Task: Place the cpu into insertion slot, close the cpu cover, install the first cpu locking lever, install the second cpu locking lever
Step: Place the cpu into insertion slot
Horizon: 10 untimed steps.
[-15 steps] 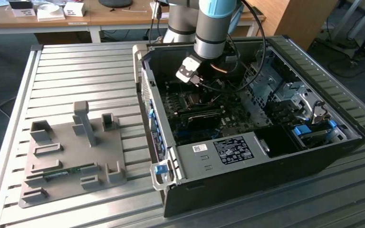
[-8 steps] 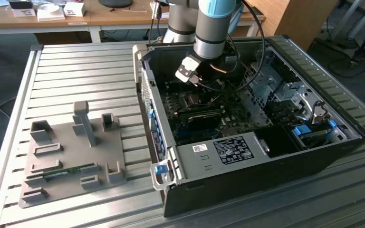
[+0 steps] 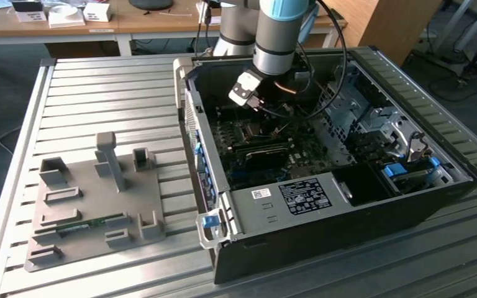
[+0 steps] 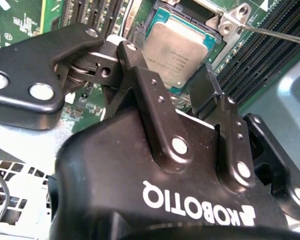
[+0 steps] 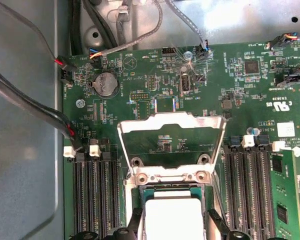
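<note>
1. The bench [image 3: 97,81] is a ribbed surface of long silvery metal slats.
2. The computer case [image 3: 330,236], a grey sheet-metal box, lies open on the bench toward the exterior view's right.
3. The arm [image 3: 276,37], a smooth cylinder in silver and pale blue, descends into the case from the top centre of the exterior view.
4. A matte grey fixture plate [image 3: 89,205] with upright blocks sits at the exterior view's lower left, well apart from the case.
5. In the first wrist view, the green motherboard [image 5: 230,95] carries long black memory slots [image 5: 92,195] on both sides of the socket.
6. The gripper [image 4: 166,62] is matte black metal with bright round rivets. Its fingers [image 4: 150,100] are spread apart and flank the cpu, one on each side. No grasp is visible.
7. The cpu cover [image 5: 171,119], a thin silvery frame with a square opening, stands raised on its hinge.
8. The insertion slot [image 5: 172,191] has a dark square rim and sits just beside the cover hinge.
9. The cpu [image 4: 177,47], a flat square with a dull silvery-tan lid, lies in the insertion slot.
10. A locking lever [image 4: 277,34], a thin bare-metal rod, extends from the cover corner.
</note>
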Each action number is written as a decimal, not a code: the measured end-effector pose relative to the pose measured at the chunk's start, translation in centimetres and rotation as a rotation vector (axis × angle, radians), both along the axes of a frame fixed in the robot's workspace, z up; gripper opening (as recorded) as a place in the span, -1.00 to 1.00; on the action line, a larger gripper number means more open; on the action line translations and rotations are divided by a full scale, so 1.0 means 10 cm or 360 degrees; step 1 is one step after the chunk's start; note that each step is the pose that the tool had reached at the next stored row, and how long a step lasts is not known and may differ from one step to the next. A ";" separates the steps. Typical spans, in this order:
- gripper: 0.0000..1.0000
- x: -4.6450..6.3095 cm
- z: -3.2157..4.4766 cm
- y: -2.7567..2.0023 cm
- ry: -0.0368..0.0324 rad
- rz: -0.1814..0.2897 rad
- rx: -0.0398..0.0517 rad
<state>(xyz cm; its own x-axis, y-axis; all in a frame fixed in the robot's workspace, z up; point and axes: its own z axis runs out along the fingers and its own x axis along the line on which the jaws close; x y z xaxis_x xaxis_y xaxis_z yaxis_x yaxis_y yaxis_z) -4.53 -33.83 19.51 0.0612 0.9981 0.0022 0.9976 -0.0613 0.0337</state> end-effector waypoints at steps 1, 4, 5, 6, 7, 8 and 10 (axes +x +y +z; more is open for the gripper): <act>0.22 0.00 0.000 0.000 0.0000 0.0000 0.0000; 0.22 0.00 0.001 -0.001 0.0000 0.0000 0.0000; 0.22 0.00 0.001 -0.001 0.0000 0.0000 0.0000; 0.22 0.00 0.008 -0.001 0.0001 0.0000 -0.0001; 0.22 0.00 0.020 -0.001 0.0000 0.0000 -0.0001; 0.22 0.00 0.034 -0.001 0.0000 0.0000 0.0000; 0.22 0.00 0.070 -0.001 0.0000 0.0000 0.0000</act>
<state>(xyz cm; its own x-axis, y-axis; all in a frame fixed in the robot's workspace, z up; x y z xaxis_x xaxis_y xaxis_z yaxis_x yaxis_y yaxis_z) -4.54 -33.84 20.21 0.0614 0.9981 0.0019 0.9975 -0.0614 0.0336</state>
